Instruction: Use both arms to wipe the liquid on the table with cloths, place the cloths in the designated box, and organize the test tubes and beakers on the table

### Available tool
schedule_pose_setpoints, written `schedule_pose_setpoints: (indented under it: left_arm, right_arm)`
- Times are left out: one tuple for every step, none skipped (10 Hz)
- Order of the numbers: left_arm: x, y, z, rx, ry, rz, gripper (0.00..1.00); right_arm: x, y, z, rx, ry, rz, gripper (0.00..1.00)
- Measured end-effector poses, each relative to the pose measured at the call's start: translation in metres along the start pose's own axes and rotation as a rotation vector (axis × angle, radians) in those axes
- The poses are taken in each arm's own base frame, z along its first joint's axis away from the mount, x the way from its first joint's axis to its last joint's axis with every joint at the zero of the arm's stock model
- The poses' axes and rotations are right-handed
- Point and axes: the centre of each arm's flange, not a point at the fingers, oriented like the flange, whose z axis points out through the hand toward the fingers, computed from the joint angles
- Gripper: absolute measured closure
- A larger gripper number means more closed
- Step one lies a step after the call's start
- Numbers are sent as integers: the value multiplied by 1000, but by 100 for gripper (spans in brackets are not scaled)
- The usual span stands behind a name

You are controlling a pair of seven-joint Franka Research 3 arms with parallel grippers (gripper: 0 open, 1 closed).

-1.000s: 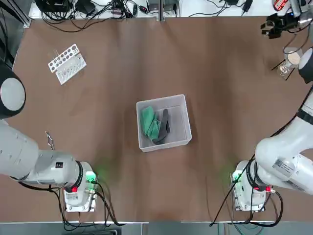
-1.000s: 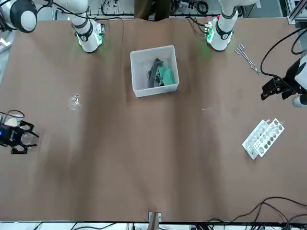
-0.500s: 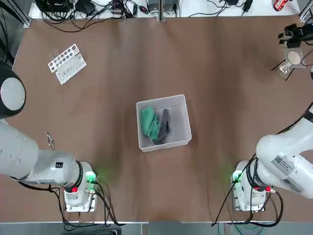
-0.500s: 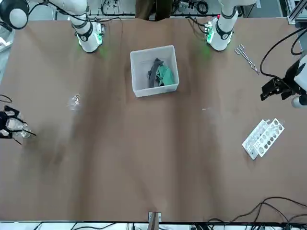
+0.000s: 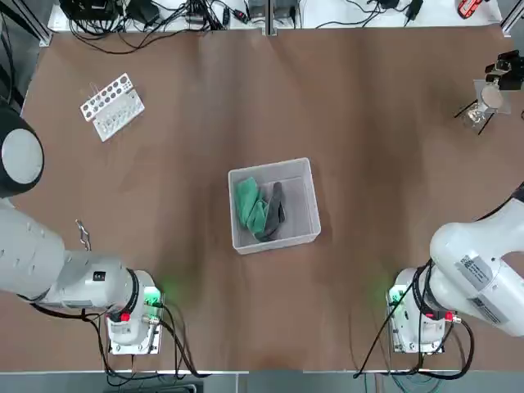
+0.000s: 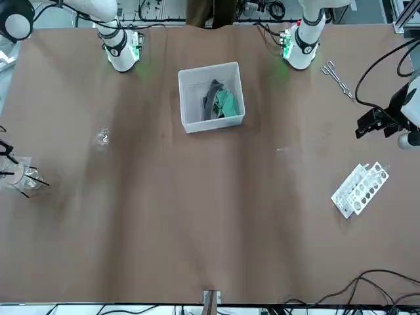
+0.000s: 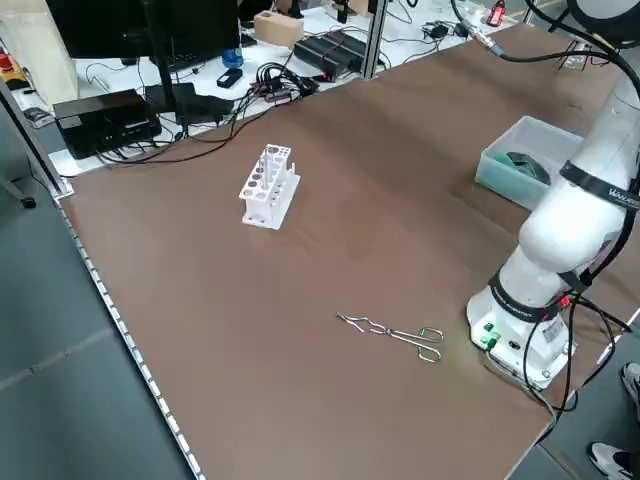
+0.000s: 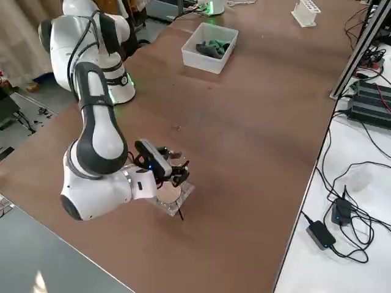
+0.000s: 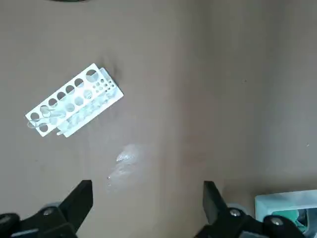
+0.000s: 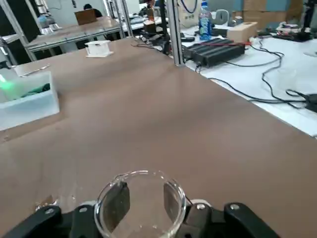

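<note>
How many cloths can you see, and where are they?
2: a green cloth and a dark grey cloth lie side by side, touching, inside the translucent box in the middle of the table. More could be hidden underneath.

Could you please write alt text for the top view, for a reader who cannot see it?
A clear box at the middle of a brown table holds a green cloth and a grey cloth. A white tube rack stands far left, and the right gripper reaches the far right edge.
</note>
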Motion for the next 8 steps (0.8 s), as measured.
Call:
schedule_pose_setpoints:
  left_arm:
    - [0, 0, 0, 0, 0, -1, 2]
    - [0, 0, 0, 0, 0, 0, 2]
    - [0, 0, 0, 0, 1, 0, 2]
    - [0, 0, 0, 0, 1, -1, 2]
    - [0, 0, 0, 0, 1, -1, 2]
    - [0, 1, 0, 0, 0, 0, 2]
    - [0, 2, 0, 0, 0, 1, 2]
    - [0, 2, 0, 0, 0, 1, 2]
  right_arm:
    - [-16, 1, 1, -15, -2, 19, 59]
    - [-31, 4, 4, -30, -8, 34, 59]
    - [-39, 6, 6, -41, -12, 42, 59]
    - [-41, 6, 4, -45, -13, 43, 59]
    - [-40, 6, 0, -51, -16, 39, 59]
    - [-39, 6, -7, -62, -19, 35, 58]
    - [-40, 4, -14, -72, -20, 34, 58]
    - [-41, 3, -19, -82, -23, 33, 57]
